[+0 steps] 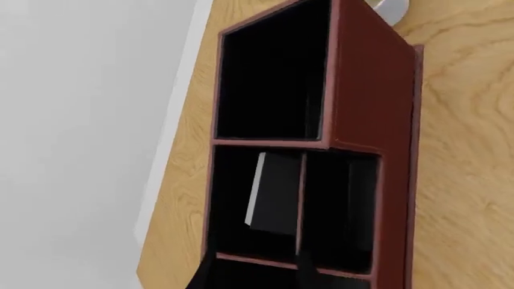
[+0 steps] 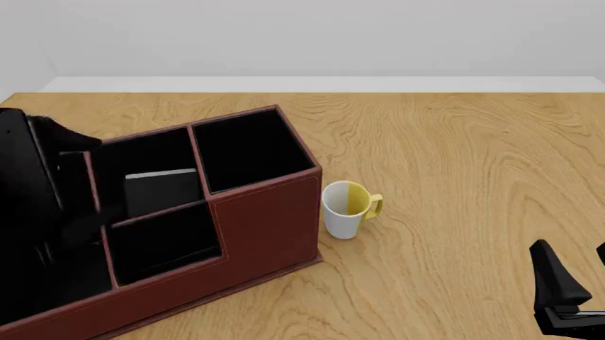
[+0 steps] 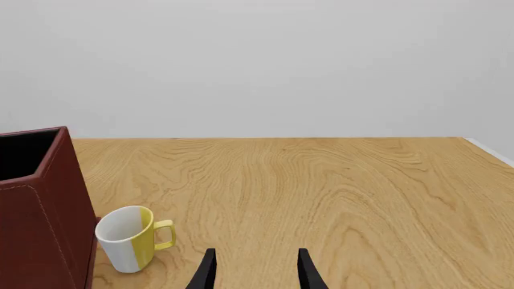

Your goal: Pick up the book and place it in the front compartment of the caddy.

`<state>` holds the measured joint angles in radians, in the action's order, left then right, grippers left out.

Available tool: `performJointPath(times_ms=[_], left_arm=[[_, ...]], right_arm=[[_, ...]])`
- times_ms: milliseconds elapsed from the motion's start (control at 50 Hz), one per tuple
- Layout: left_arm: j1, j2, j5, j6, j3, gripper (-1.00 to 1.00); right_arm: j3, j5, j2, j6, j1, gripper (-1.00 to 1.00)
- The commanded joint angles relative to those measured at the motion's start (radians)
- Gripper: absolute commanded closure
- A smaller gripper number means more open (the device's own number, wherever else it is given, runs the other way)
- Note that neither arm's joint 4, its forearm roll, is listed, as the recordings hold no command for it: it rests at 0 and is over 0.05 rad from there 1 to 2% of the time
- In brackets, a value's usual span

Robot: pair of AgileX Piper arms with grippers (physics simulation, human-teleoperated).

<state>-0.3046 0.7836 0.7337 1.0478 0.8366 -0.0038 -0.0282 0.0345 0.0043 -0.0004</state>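
The reddish-brown caddy (image 2: pixel 269 227) stands at the table's left; it also shows in the left wrist view (image 1: pixel 369 90) and the right wrist view (image 3: pixel 40 229). The black book (image 2: pixel 161 190) with its white page edge stands tilted inside the back compartment (image 2: pixel 151 152), the full-height middle cell. It shows in the left wrist view (image 1: pixel 277 192) too, free of any grip. My left gripper (image 1: pixel 253 282) hovers above that cell, fingers apart and empty. My left arm (image 2: pixel 33 177) covers the caddy's left end. My right gripper (image 3: pixel 257 274) is open and empty, low at the front right (image 2: pixel 574 269).
A white-and-yellow mug (image 2: pixel 346 207) stands just right of the caddy, also in the right wrist view (image 3: pixel 132 238). The low-fronted cell (image 2: pixel 166 241) lies next to the book's cell. The table's left edge (image 1: pixel 173 150) runs close beside the caddy.
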Motion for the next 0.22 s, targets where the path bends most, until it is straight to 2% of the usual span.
performJointPath(times_ms=[20,120,160,180,200,220], left_arm=[[-0.102,-0.271,0.176,-0.038,0.009,-1.0],[-0.122,-0.409,0.202,0.005,-0.066,-1.0],[-0.152,-0.44,0.215,-0.028,-0.056,-1.0],[-0.162,-0.459,0.219,-0.03,-0.063,-1.0],[-0.164,-0.508,0.216,0.003,-0.098,-1.0],[-0.175,-0.526,0.217,-0.004,-0.104,-1.0]], right_arm=[[0.0,0.0,0.0,0.0,0.0,-1.0],[0.0,0.0,0.0,0.0,0.0,-1.0],[0.0,0.0,0.0,0.0,0.0,-1.0],[0.0,0.0,0.0,0.0,0.0,-1.0],[0.0,0.0,0.0,0.0,0.0,-1.0],[0.0,0.0,0.0,0.0,0.0,-1.0]])
